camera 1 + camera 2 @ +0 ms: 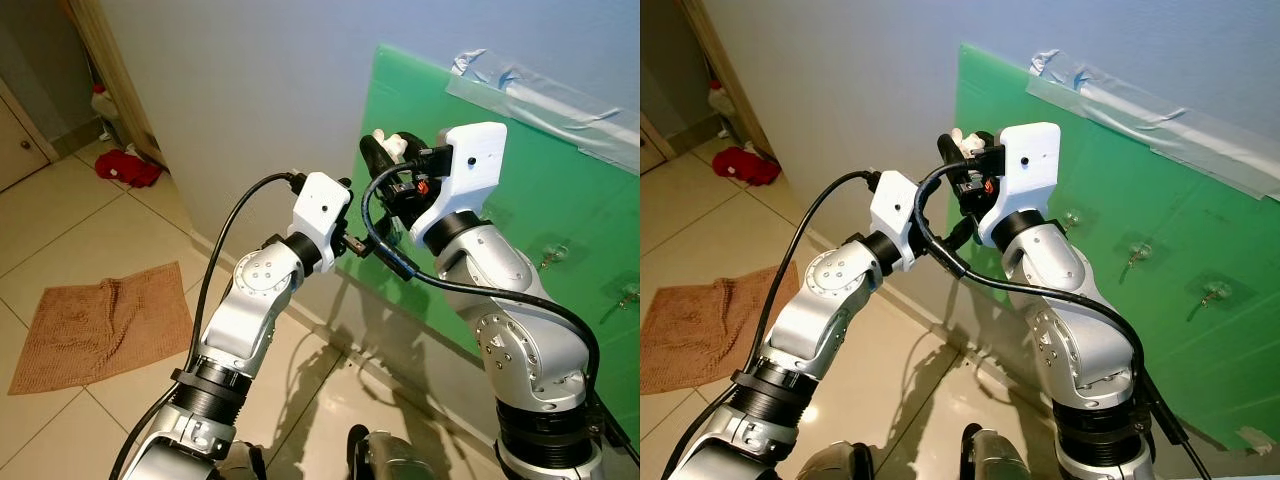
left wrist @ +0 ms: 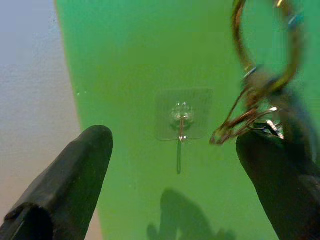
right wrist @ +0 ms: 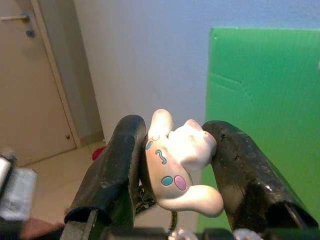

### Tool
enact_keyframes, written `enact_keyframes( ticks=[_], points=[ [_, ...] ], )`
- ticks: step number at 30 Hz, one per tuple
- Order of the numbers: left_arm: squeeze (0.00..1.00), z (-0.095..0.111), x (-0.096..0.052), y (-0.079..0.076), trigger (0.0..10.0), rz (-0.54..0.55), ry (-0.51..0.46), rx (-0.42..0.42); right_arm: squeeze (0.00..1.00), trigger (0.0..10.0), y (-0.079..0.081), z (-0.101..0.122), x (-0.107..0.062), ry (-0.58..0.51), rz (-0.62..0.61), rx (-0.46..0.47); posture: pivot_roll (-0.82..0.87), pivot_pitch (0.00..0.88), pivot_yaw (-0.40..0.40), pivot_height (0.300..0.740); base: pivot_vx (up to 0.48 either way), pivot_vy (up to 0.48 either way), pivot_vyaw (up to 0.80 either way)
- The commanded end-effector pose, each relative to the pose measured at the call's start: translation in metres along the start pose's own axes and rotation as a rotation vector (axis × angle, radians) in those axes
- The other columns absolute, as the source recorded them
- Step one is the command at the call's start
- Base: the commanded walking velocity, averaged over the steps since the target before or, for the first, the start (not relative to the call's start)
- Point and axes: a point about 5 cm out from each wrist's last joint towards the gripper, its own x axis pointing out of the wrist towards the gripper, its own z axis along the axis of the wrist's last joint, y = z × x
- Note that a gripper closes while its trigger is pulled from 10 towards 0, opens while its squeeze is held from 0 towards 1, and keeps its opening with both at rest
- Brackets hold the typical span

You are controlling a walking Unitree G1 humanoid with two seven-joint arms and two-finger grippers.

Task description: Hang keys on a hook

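A: Keys' white charm [image 1: 388,143] is sitting pinched in the right gripper [image 1: 385,150], raised before the green board [image 1: 560,200].

B: Left wrist: left gripper [image 2: 172,165] is spreading wide, facing a clear hook [image 2: 181,120]; key ring [image 2: 260,75] is hanging lengthwise down.

A: Right wrist: charm is lying crosswise between fingers [image 3: 112,170].

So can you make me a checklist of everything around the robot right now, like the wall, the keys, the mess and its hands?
Surface: green board taped to the wall, with clear stick-on hooks.
Job's things: key ring hangs in front of the board, beside one hook, not on it yet; white toy charm.
Clutter: brown mat and red cloth on the tiled floor.
End effectors: right end effector shut on the toy charm; left end effector open, pointing at the hook.
Cables: black cables loop along both arms.
Surroundings: grey wall, a door.
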Motion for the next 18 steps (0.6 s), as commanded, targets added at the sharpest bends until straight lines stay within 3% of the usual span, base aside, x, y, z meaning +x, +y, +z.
enact_keyframes(
  ticks=[1,18],
  points=[
    [0.00,0.004,-0.005,0.000,10.0,-0.005,-0.010,0.005,0.00,0.0,-0.003,-0.003,0.000,-0.001,-0.001,-0.024,-0.10,0.116,-0.036,0.740,0.000,0.000,0.00],
    [0.00,0.010,-0.021,0.005,10.0,0.018,-0.004,0.025,0.00,0.0,-0.011,-0.013,0.011,0.002,-0.010,-0.057,-0.08,0.122,-0.029,0.740,0.000,0.000,0.00]
  ],
)
